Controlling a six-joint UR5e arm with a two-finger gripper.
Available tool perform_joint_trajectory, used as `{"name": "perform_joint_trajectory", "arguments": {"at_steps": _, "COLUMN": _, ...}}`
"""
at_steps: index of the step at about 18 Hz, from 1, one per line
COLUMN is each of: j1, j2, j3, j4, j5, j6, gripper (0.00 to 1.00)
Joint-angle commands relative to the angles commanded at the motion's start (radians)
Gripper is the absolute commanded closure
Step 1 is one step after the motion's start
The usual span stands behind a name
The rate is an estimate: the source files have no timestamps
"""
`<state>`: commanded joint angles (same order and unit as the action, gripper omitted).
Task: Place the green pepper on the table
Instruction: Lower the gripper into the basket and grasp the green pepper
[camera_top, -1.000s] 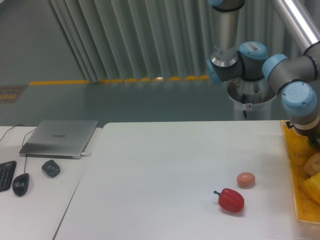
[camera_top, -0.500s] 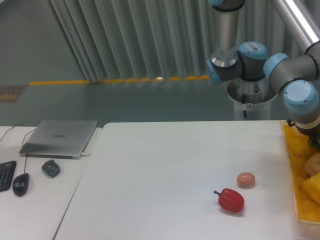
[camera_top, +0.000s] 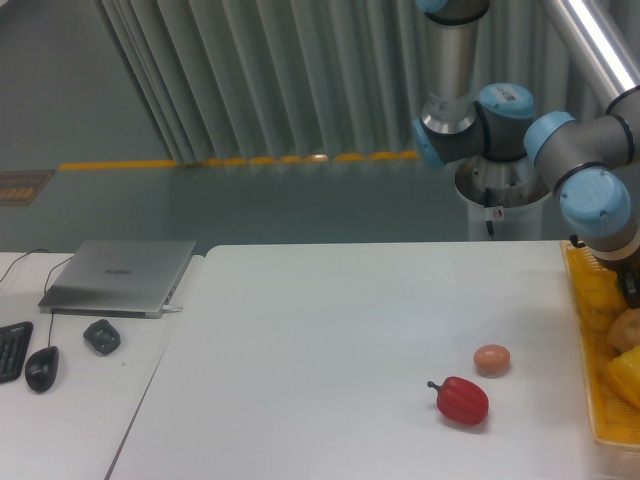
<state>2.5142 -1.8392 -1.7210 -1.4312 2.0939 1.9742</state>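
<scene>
The green pepper cannot be made out anywhere in this view — if it is in the yellow tray at the far right, it is hidden there or cut off by the frame edge. On the small desk (camera_top: 70, 410) at the left lie a keyboard corner (camera_top: 12, 350), a dark mouse (camera_top: 41, 369), a small dark object (camera_top: 101, 336) and a closed laptop (camera_top: 120, 276). The white table (camera_top: 320, 340) fills the middle, and on its right part a red pepper (camera_top: 463, 400) lies just beside a small tan egg-like object (camera_top: 491, 359), the two apart. The yellow tray (camera_top: 580, 300) holds yellow and orange items. The arm (camera_top: 590, 190) bends down over that tray — its claw is mostly out of frame, so I cannot tell how far it is open or whether it holds anything.
</scene>
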Motion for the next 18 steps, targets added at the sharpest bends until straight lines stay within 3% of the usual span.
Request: {"name": "perform_joint_trajectory", "arguments": {"at_steps": 18, "j1": 0.005, "j2": -0.038, "j3": 0.008, "j4": 0.006, "j5": -0.002, "j6": 0.054, "gripper": 0.00}}
